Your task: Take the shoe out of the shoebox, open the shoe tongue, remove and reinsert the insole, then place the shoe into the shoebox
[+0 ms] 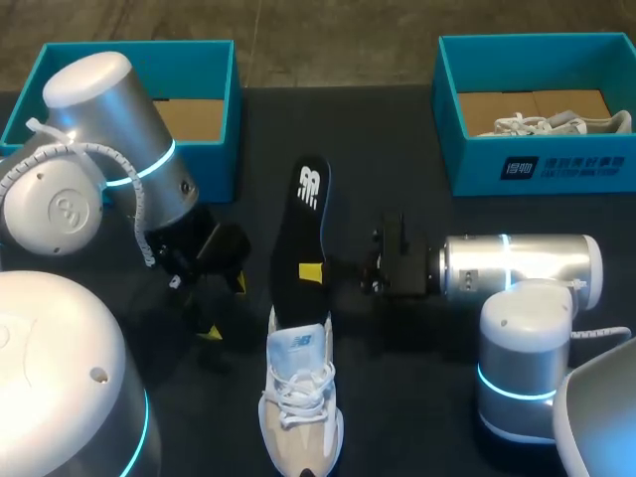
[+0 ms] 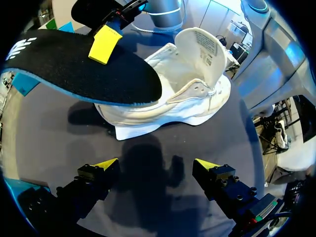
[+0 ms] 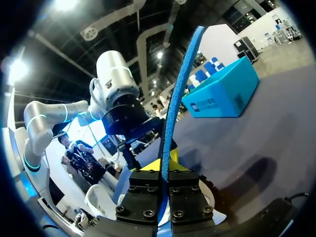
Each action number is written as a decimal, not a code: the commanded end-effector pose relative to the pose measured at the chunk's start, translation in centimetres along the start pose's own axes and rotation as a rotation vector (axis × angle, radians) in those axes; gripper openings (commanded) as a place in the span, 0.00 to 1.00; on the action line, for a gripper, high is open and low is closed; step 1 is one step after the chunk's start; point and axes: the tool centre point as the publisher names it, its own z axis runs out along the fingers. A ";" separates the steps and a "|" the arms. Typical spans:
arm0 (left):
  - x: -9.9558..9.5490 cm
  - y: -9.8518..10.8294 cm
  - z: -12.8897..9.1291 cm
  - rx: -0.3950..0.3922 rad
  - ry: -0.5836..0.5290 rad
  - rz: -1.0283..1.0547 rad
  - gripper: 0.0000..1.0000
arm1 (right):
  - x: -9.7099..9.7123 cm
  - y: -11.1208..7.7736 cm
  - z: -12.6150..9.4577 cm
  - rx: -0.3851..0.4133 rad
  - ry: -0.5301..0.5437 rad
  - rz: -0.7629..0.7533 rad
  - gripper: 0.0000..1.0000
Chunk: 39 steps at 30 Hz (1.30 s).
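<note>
Grips black insole (image 1: 303, 234) in right pincer (image 1: 314, 271), clamped on its edge at frame centre, lower end at the collar of the white shoe (image 1: 300, 397) lying on the desk (image 1: 397, 417) at bottom centre. Hangs left pincer (image 1: 224, 308) with fingers apart, just left of the insole. Has upper-left shoebox (image 1: 214, 60) and upper-right shoebox (image 1: 517, 169) at the desk's far corners.

The table (image 1: 397, 139) is the only furniture to tell of: a flat top in a dark, matte, almost black cover, plain and without pattern. Its far edge runs straight across the head view. Light falls on the table from above, leaving soft, blurred shadows near its middle, and in the wrist views its surface looks a paler grey.
</note>
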 end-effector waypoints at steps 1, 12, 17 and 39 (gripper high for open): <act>0.2 0.1 0.0 0.002 -0.004 0.001 1.00 | -0.3 -0.2 0.3 0.011 0.004 0.002 0.00; 0.2 0.1 0.0 0.002 -0.004 0.001 1.00 | -0.1 -1.2 0.5 0.021 0.041 -0.003 0.00; 0.2 0.1 0.0 0.002 -0.004 0.001 1.00 | 0.3 -1.8 0.4 0.022 0.035 -0.003 0.00; 0.2 0.1 0.0 0.002 -0.004 0.001 1.00 | 0.7 -3.8 0.3 0.047 0.050 0.036 0.00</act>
